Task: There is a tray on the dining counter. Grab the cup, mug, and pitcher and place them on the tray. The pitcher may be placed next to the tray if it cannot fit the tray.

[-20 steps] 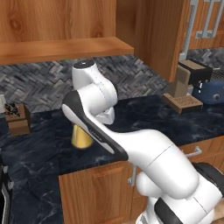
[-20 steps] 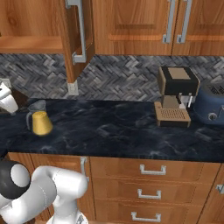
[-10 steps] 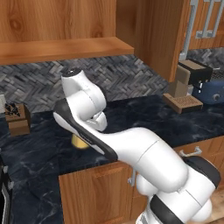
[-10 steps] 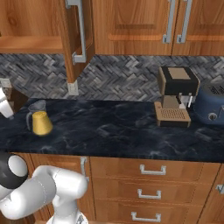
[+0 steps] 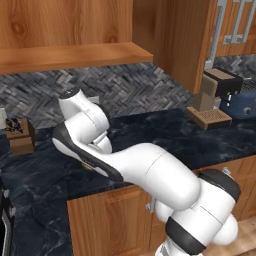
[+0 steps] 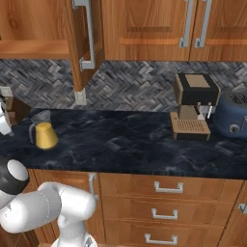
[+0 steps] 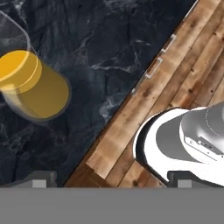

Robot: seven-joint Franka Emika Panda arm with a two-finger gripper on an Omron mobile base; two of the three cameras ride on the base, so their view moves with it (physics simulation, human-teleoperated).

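Arm swung lower and leftward over the last second, now hiding the pitcher from the left base camera. Approach underway, judged; nothing grasped. Gripper spread wide, empty, above counter edge. Counted: one pitcher on the wall counter, one coffee machine, one toaster.

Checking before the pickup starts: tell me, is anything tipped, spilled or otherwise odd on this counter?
Nothing stands out. The pitcher stands upright on the dark counter with its yellow liquid inside and no puddle around it. The coffee machine and toaster sit squarely against the wall.
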